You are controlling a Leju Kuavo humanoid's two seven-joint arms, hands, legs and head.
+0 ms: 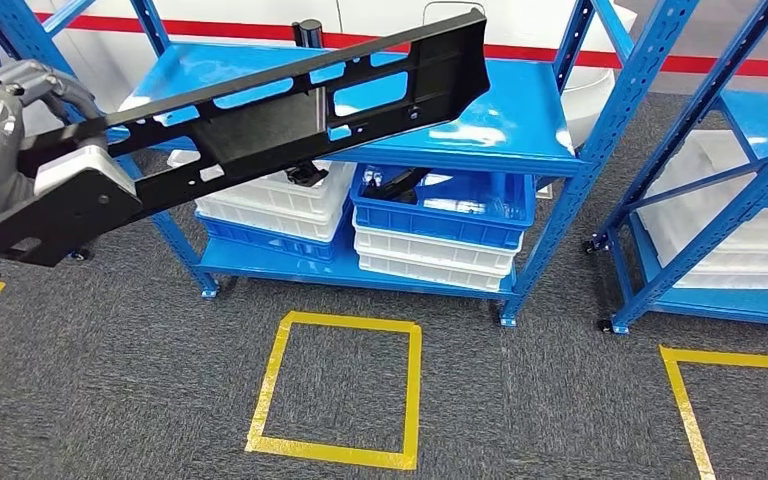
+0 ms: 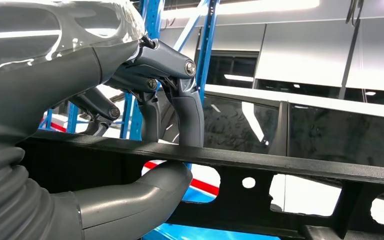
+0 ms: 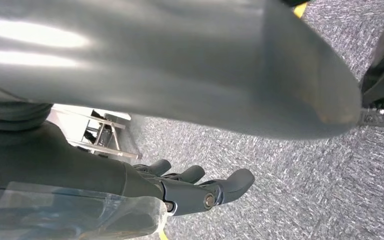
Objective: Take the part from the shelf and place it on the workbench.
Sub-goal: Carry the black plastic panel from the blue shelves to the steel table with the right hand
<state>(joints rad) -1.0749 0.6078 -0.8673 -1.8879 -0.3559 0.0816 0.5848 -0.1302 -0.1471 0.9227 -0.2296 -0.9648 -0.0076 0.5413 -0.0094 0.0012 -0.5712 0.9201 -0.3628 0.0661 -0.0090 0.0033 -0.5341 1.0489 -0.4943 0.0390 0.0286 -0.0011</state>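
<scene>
A long, flat black bracket [image 1: 260,115] with cut-out slots, matte and stiff, slants across the front of the blue steel shelf [image 1: 480,130]. The left hand [image 2: 155,125] grips its near end, thumb under, fingers over. Blue crate [image 1: 445,205] holds dark parts atop white trays [image 1: 430,260]. Right hand [image 3: 200,187] hangs released above grey carpet [image 3: 290,190].

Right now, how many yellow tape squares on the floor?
2. One full square lies on the carpet in front of the middle shelf; a second, cut off by the picture's edge, lies to its right. Others may be out of frame.
</scene>
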